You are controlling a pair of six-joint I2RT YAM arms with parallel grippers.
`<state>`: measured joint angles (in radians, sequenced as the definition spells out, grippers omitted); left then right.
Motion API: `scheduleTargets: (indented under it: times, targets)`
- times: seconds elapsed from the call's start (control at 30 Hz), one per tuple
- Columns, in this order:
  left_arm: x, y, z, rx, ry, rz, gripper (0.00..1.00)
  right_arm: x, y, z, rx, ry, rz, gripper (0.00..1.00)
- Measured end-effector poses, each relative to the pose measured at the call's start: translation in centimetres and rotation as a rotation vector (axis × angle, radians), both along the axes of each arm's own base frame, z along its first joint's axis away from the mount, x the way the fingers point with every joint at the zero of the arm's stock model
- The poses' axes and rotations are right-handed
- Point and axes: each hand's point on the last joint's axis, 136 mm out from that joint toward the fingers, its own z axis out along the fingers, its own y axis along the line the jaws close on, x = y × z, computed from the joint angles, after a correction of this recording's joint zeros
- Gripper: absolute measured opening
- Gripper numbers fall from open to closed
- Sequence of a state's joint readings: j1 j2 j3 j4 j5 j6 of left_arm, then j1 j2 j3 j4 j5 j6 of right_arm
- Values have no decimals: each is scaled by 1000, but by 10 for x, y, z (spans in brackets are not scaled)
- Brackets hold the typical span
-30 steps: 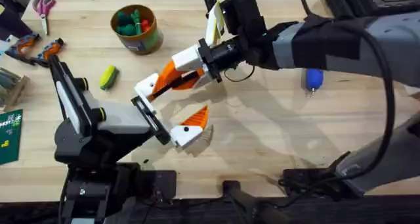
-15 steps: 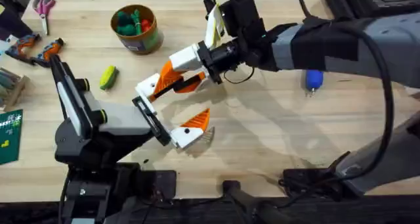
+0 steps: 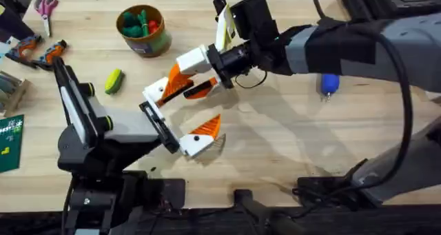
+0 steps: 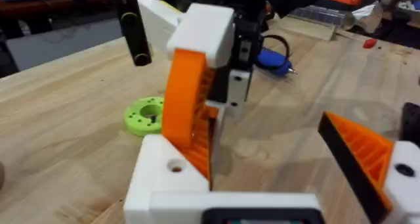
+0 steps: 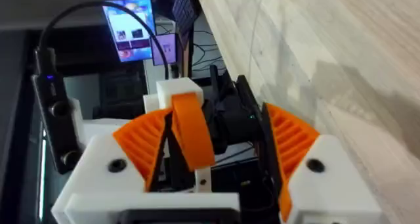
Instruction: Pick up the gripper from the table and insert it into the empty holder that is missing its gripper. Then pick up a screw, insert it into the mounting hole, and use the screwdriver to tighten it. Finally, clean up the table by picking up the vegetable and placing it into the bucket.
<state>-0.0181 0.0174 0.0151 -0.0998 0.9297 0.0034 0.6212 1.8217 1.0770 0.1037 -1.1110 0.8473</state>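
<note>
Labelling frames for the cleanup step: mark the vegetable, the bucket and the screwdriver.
vegetable (image 3: 114, 81), overhead view, middle of its yellow-green body.
bucket (image 3: 160, 41), overhead view, olive outer wall under the rim.
screwdriver (image 3: 330, 82), overhead view, blue body.

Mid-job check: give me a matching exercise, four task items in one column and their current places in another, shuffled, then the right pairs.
Things:
1. the gripper
2. the screwdriver
3. the vegetable
4. the bucket

Places:
A. lying on the table past the right arm's far side
B. standing near the table's far edge, with green and red toys inside
C. clamped in the right gripper, at the holder
D. lying on bare wood between the bucket and the left arm

Pairs: 1-C, 2-A, 3-D, 4-B
</note>
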Motion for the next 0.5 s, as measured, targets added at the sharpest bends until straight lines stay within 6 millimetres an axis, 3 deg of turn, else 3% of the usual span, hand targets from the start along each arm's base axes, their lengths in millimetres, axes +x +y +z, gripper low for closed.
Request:
scheduleTargets:
  times: [0.13,0.5]
  targets:
    - [-2,-1,0,2,-7,-12,994,0,-1,-2,6,-8,8,859]
    - [-22,-15,1,-3,-11,-149,994,21,-22,-1,41,-6,-23,922]
